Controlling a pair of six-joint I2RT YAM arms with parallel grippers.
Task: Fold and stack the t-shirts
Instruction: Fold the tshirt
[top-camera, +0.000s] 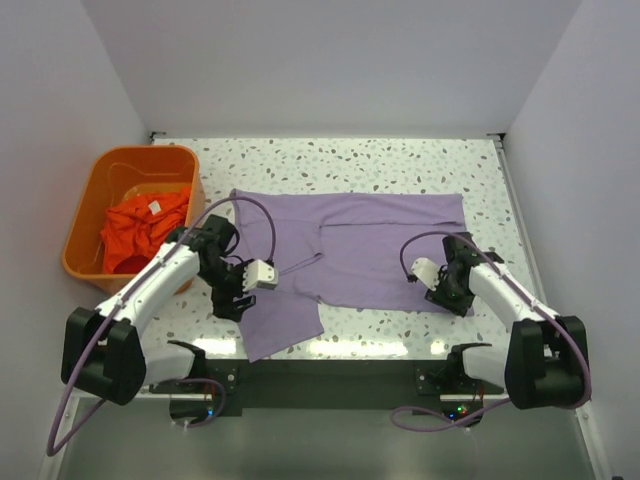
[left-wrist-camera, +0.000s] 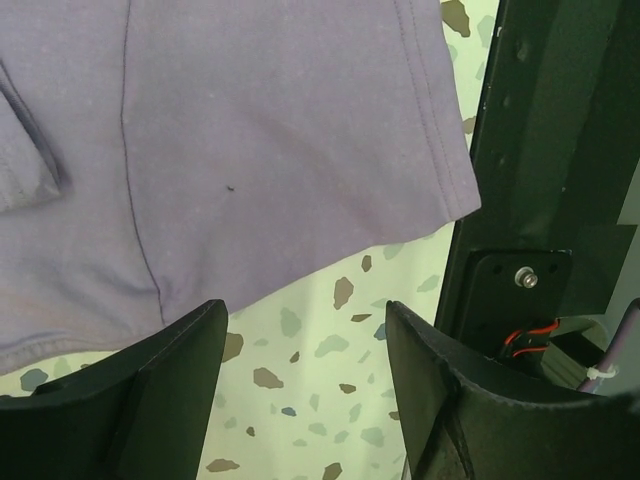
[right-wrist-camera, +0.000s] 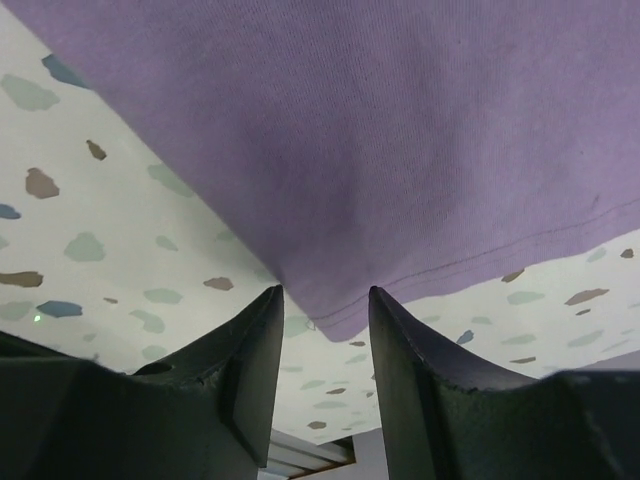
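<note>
Lavender shirt (top-camera: 370, 245) lay spread left to right on the table (top-camera: 400, 165). My right gripper (right-wrist-camera: 325, 297), jaws apart, straddled its near right corner; my left gripper (left-wrist-camera: 305, 330), also apart, hovered off its near left edge.

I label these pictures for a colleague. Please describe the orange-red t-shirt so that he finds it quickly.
On the speckled table, an orange basket stands at the left. The orange-red t-shirt lies crumpled inside it, redder than the basket, unlike the lavender t-shirt spread on the table.

A lavender-purple t-shirt (top-camera: 370, 245) lies on the white, speckled surface (top-camera: 420, 160); an orange-red t-shirt (top-camera: 140, 230) fills the orange basket (top-camera: 85, 215).
</note>
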